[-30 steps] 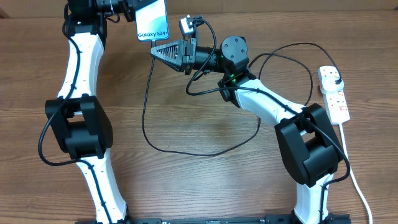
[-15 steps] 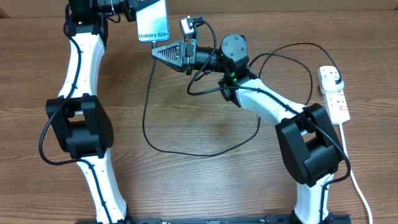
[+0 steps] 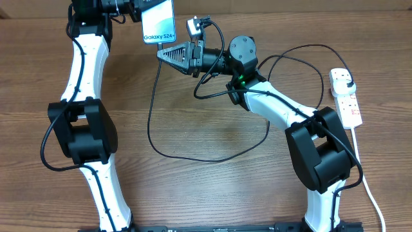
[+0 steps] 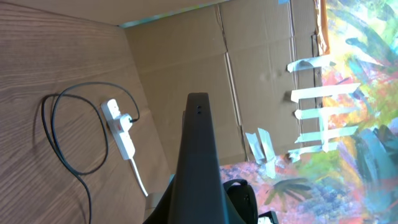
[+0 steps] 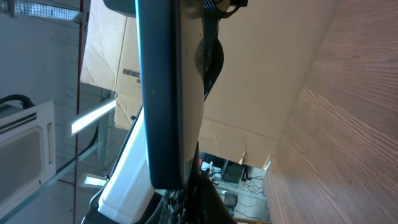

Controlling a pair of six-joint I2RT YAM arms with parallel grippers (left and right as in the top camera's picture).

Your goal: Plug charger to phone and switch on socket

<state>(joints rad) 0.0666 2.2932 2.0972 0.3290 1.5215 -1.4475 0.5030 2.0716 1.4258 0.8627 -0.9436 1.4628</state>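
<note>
Fingers, right gripper (image 3: 164, 55): closed to a point; the charger (image 3: 193, 156) lead runs up to the tips, so I read it as pinched at the connector end; tip too small to see
Fingers, left gripper (image 3: 136, 9): closed on the phone (image 3: 158, 19); mostly cut off at the top of the overhead view
phone: off the table (image 3: 206, 200), at its far edge; screen up; text end towards the right gripper; only a dark edge in both wrist views
charger: slack loop on the wood between the arms; plug (image 3: 347, 82) already in the socket (image 3: 351, 108)
socket: flat at the table's right side, well apart from both grippers; switch state unreadable
gap: right tips just beside the phone's near end; contact or not, cannot tell
risk 1: connector off-axis to the port; it would scrape the edge or jam
risk 2: thin lead rotates or slips in the pinch under push
risk 3: insertion force twists the phone in the left grip, held at one end only
risk 4: lead goes taut and drags the strip
left arm (image 3: 84, 58): stretched to the far side; wrist turned inward
right arm (image 3: 277, 106): elbow near the socket side; forearm across the table; wrist level, pointing left
</note>
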